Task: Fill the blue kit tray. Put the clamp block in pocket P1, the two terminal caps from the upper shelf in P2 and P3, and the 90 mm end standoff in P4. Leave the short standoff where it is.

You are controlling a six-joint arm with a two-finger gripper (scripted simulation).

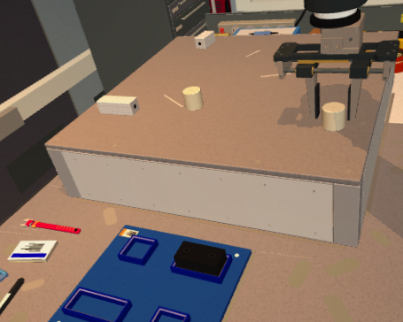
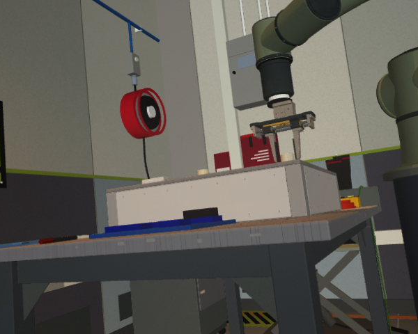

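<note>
My gripper (image 1: 333,110) stands over a cream terminal cap (image 1: 333,116) on the right of the upper shelf, one finger on each side of it. The gripper (image 2: 286,155) is open and holds nothing. A second cream cap (image 1: 192,97) stands upright near the shelf's middle. A long white standoff (image 1: 118,105) lies at the shelf's left edge. A short white standoff (image 1: 204,40) lies at the far back. The black clamp block (image 1: 200,257) sits in a pocket of the blue kit tray (image 1: 154,283) below. The tray's other three pockets hold nothing.
The shelf's right edge drops off just beside my gripper. The shelf box (image 2: 220,194) rises behind the tray. A red tool (image 1: 51,227), a card (image 1: 32,251) and a pen (image 1: 5,300) lie left of the tray. A red reel (image 2: 143,113) hangs to the left.
</note>
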